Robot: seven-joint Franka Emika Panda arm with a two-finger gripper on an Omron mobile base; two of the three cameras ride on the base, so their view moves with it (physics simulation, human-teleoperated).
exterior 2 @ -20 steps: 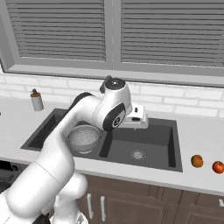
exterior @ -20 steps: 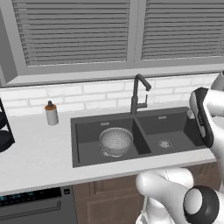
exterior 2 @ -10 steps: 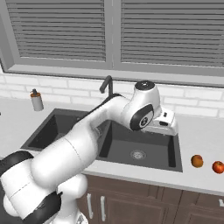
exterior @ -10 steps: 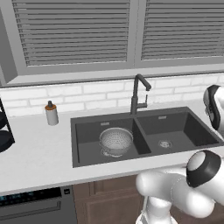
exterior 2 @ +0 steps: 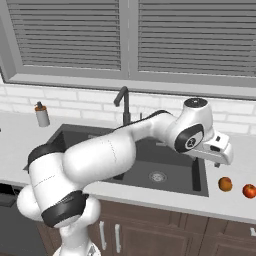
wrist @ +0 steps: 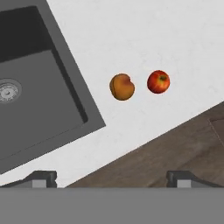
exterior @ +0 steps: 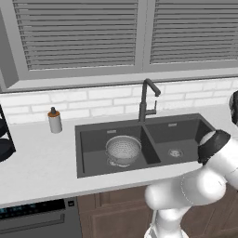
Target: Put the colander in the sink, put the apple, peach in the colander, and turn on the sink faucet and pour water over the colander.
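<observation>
The silver colander point(exterior: 123, 149) sits in the left basin of the dark grey sink point(exterior: 183, 128). No water runs from the tall dark faucet point(exterior: 146, 100), and its spout points right. On the counter right of the sink lie the orange peach point(wrist: 122, 86) and the red apple point(wrist: 158, 82), side by side and apart. The right base view also shows the peach point(exterior 2: 225, 184) and the apple point(exterior 2: 249, 190). My gripper point(wrist: 111, 178) is open and empty. It hovers above the counter near the sink's right edge, a little short of the fruit. My arm hides the colander in the right base view.
A small bottle point(exterior: 55, 121) with a dark cap stands on the counter left of the sink. A dark object point(exterior: 3, 139) sits at the far left edge. The right basin's steel drain point(wrist: 8, 91) is bare. The counter's front edge and wooden cabinets point(wrist: 175, 148) lie below the fruit.
My arm has swung to the right, from over the sink's middle to past its right edge, above the counter. The colander, fruit and faucet have not moved.
</observation>
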